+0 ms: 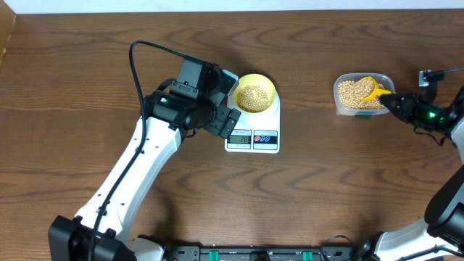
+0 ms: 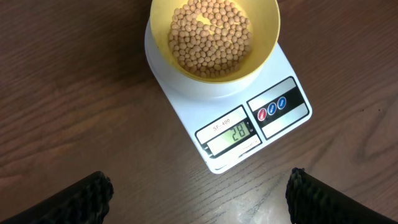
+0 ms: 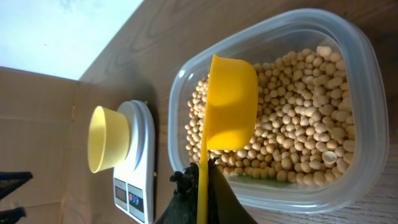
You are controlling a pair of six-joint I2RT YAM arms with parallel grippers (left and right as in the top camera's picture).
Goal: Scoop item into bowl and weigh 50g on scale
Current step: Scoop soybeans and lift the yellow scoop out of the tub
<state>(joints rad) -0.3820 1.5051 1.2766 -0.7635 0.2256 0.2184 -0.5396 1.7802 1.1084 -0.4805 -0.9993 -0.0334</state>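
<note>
1. Right, the bench (image 1: 87, 65) carries everything: the scale sits near its middle and the tub lies well off to my right.
2. The scale (image 1: 270, 123) lies flat. Its display (image 2: 233, 134) reads what looks like 28, so I reckon I am a little over halfway to the fifty.
3. The clear tub (image 3: 367, 112) holds the stock of beans (image 3: 298, 124) in a thick layer across its floor.
4. The bowl (image 2: 264, 43) stands upright on the scale's platform, and a mound of beans covers its bottom.
5. My left claw (image 2: 199, 190) hangs wide open and empty over the bench just left of the scale, where its camera looks down on the display.
6. My right claw (image 3: 202, 183) is clamped on the handle of the yellow scoop (image 3: 230, 99). The scoop's cup sits over the tub, down at the beans. I only see its back, so I cannot tell whether it is loaded.
7. I judge the step in hand to be taking another scoopful from the tub. The next move calls for a level carry across to the bowl. After that comes a slow tilt so the beans trickle in, watching the display so I don't overshoot.
</note>
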